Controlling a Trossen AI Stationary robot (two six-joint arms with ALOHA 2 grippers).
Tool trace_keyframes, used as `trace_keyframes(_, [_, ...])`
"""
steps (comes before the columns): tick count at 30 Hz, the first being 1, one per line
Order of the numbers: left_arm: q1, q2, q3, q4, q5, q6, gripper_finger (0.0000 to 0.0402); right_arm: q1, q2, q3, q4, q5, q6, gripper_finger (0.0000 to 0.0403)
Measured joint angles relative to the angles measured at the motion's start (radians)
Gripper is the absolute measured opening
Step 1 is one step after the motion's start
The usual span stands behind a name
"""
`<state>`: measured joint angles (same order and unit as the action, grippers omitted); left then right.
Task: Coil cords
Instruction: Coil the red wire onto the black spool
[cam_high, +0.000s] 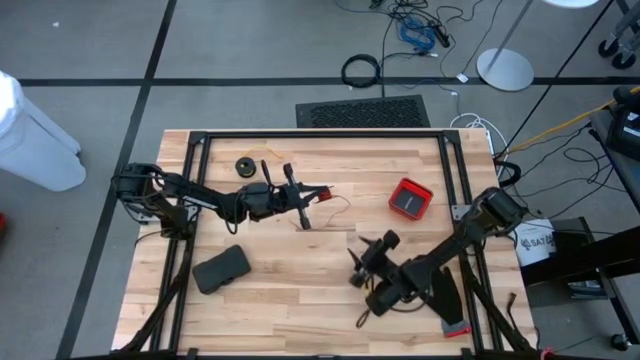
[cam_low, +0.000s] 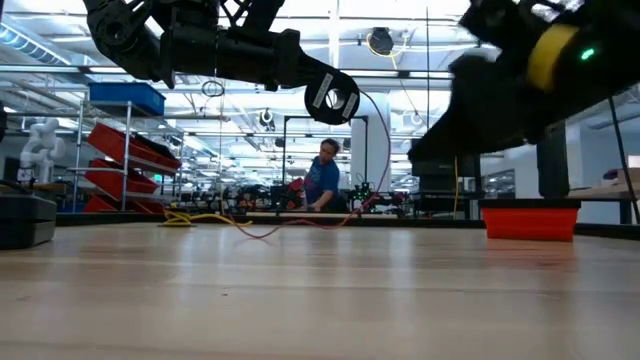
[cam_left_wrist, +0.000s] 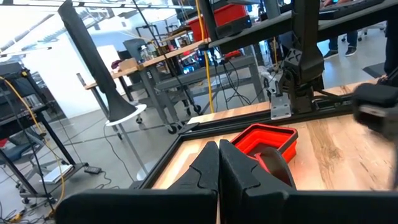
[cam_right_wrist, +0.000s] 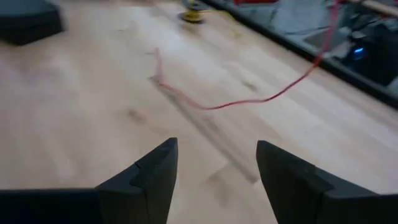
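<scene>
Beside the red tray (cam_high: 410, 199), toward the table's (cam_high: 300, 300) middle, lay the red cord (cam_right_wrist: 249, 102), seen as a thin, limp line on the wood, one end lifted toward the left gripper (cam_high: 305, 196). Judged very light, soft and floppy, likely to slide and tangle; best taken near the raised end or at the spool. Farther from the tray, past the left arm, sat the yellow cord (cam_high: 268, 154) beside its small black spool (cam_high: 245, 166). Left gripper's fingers (cam_left_wrist: 214, 171) looked pressed together, held high over the table's middle; whether clenched on the red cord could not be told. Right gripper (cam_right_wrist: 214, 180) hung spread and empty on the tray's near side, over bare wood. Found no readable writing on any of these.
</scene>
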<state>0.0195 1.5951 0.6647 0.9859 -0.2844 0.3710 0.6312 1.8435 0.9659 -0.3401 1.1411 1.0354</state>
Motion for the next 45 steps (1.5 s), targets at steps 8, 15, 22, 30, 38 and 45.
trace_keyframes(8, [0.0, 0.0, 0.0, 0.0, 0.002, 0.0, 0.0, -0.103, 0.0, -0.121, 0.112, 0.106, 0.043, 0.0176])
trace_keyframes(15, [0.0, 0.0, 0.0, 0.0, 0.003, 0.0, 0.0, -0.167, 0.0, -0.277, 0.609, 0.06, -0.229, 0.0148])
trace_keyframes(22, [0.0, 0.0, 0.0, 0.0, 0.002, 0.0, 0.0, -0.266, 0.0, -0.347, 0.998, -0.098, -0.56, 0.0149])
trace_keyframes(30, [0.0, 0.0, 0.0, 0.0, 0.002, 0.0, 0.0, -0.323, 0.0, -0.347, 1.025, -0.073, -0.574, 0.0145])
trace_keyframes(38, [0.0, 0.0, 0.0, 0.0, 0.002, 0.0, 0.0, -0.351, 0.0, -0.347, 1.025, -0.073, -0.58, 0.0142])
trace_keyframes(45, [0.0, 0.0, 0.0, 0.0, 0.002, -0.001, 0.0, -0.364, 0.0, -0.347, 1.025, -0.07, -0.588, 0.0071])
